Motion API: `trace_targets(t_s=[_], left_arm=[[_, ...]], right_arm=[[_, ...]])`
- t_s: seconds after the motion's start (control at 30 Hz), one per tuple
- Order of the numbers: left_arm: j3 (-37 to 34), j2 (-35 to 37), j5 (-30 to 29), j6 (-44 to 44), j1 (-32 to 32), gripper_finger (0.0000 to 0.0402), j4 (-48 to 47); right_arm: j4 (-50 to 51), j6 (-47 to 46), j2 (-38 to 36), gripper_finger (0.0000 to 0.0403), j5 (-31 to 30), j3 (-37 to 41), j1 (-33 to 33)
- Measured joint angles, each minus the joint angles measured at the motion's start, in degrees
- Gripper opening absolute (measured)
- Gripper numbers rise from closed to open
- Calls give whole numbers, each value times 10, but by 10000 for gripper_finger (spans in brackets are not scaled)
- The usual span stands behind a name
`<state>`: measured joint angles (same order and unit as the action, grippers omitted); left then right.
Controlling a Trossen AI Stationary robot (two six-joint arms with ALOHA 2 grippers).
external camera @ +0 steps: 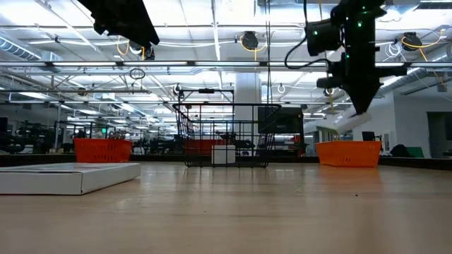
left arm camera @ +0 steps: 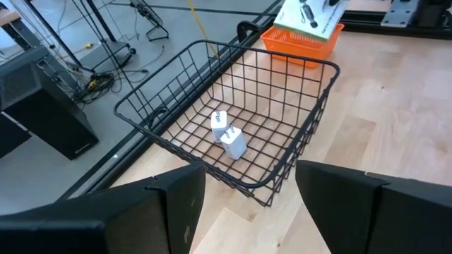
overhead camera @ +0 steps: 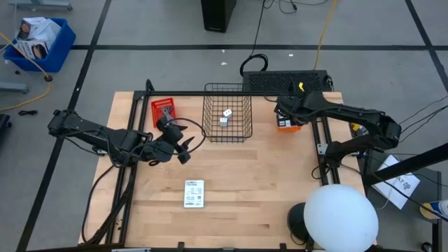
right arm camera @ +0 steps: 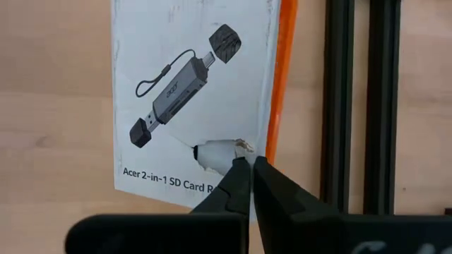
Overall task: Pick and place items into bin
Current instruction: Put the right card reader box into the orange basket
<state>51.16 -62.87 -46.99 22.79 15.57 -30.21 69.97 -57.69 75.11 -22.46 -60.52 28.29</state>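
One white packet (right arm camera: 194, 92) is pinched by its edge in the right gripper (right arm camera: 247, 173), over the orange tray (overhead camera: 287, 124) at three o'clock from the wire bin (overhead camera: 227, 112). Next, I judge, lower it into the orange tray and release. Left gripper (left arm camera: 247, 204) hovers open near the bin, which holds two white cubes (left arm camera: 227, 134); another packet (overhead camera: 194, 194) lies at six o'clock.

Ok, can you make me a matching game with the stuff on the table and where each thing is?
Things:
1. two white cubes
2. white packet lying flat
3. packet with the card reader picture
4. red tray

Places:
A. pinched by the right tool above the orange tray
B. near the table's front edge, alone
C. inside the wire basket
D. at the back, left of the basket, beside the open left tool

Pairs: 1-C, 2-B, 3-A, 4-D
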Motion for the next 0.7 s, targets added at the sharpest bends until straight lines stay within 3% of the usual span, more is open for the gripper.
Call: trace_targets(t_s=[0.3,0.7], left_arm=[[0,0,6,0,0,230,3],[0,0,6,0,0,230,2]], right_arm=[[-53,2,-1,0,-13,57,21],[-81,35,-6,0,-14,66,56]])
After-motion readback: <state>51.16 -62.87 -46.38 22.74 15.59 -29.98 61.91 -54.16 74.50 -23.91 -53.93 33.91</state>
